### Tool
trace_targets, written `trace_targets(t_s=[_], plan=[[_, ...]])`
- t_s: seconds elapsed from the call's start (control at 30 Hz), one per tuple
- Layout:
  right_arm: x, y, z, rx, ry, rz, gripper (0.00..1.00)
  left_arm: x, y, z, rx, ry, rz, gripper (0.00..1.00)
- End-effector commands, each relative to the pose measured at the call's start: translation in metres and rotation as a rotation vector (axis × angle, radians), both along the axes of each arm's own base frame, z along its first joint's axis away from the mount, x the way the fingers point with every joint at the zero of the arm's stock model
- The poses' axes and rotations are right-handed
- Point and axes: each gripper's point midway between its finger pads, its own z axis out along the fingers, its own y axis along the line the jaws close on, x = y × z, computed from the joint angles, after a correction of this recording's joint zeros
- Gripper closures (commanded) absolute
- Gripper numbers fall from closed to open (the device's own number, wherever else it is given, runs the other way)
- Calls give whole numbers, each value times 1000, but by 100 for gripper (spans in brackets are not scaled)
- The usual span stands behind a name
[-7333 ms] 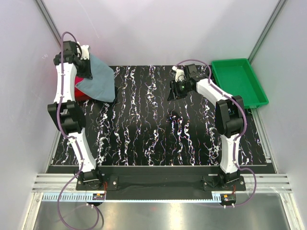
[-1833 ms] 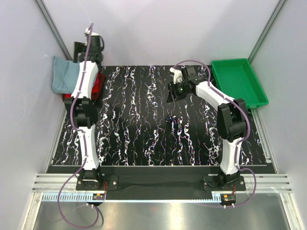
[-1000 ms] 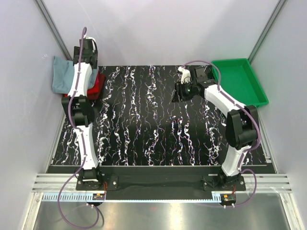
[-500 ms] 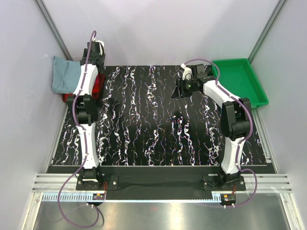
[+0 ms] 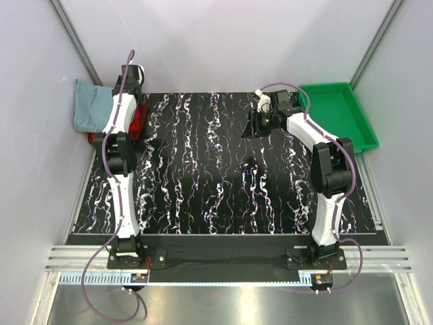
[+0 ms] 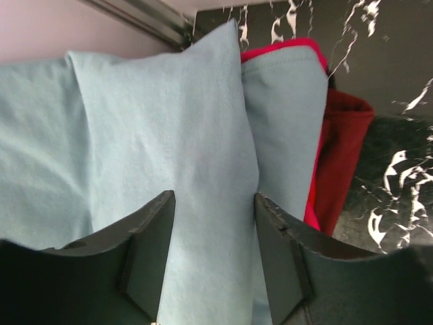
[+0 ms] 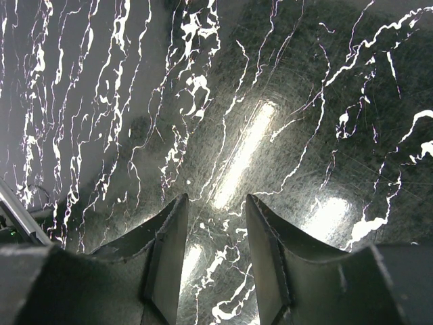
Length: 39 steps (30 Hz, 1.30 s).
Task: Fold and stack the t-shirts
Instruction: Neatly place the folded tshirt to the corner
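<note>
My left claw [image 6: 213, 206] hangs open over the grey-blue shirt [image 6: 169, 128] at 10 o'clock; right claw [image 7: 216, 203] is open too, holding nothing.

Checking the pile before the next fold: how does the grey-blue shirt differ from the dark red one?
The grey-blue shirt lies on top, spread wide and spilling off the table on the left; the dark red shirt sits lower, only a folded edge showing. The grey-blue shirt is directly under the left hand; the dark red shirt lies off to one side. Both are cloth in one pile.
</note>
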Motion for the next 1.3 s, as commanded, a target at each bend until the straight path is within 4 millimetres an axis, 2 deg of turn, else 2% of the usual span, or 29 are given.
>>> trace_targets(t_s=[0.0,0.03,0.13,0.17,0.2,0.23,0.33,0.47,0.67,0.7,0.73,0.8,0.9,1.1,1.13,1.17,1.2,1.23,1.27], plan=[[13,7,18,42,-51,13,53,6,9,2,33,-25,15,50],[13,7,18,44,-47,11,53,6,9,2,35,-25,13,51],[15,8,18,48,-48,14,54,6,8,0,35,-19,9,68],[16,7,19,47,-50,11,53,6,9,1,36,-22,10,78],[16,7,18,48,-45,11,53,6,9,2,35,-25,13,95],[15,8,18,48,-45,13,53,7,8,3,35,-30,13,100],[16,9,17,49,-45,14,53,7,7,8,31,-38,10,100],[16,8,18,52,-46,12,53,7,-4,21,14,-56,-14,100],[15,9,17,55,-41,14,53,12,-34,37,-14,-91,-68,100],[16,9,19,55,-46,14,53,12,-34,41,-16,-96,-68,100],[15,9,17,53,-42,16,53,13,-47,41,-20,-95,-91,100],[15,8,16,51,-41,14,53,14,-59,48,-36,-114,-101,100],[13,8,15,51,-38,15,53,14,-63,47,-34,-113,-103,100],[10,8,11,52,-24,14,53,11,-57,44,-12,-102,-75,100],[11,8,10,54,-21,14,53,10,-53,45,5,-106,-59,99],[11,8,10,55,-22,15,53,9,-50,44,16,-106,-45,90],[11,9,10,58,-21,15,53,8,-46,45,31,-116,-18,61],[12,9,9,57,-21,15,53,6,-37,54,61,-145,41,45],[13,8,10,58,-21,13,53,5,-33,58,71,-158,59,35]])
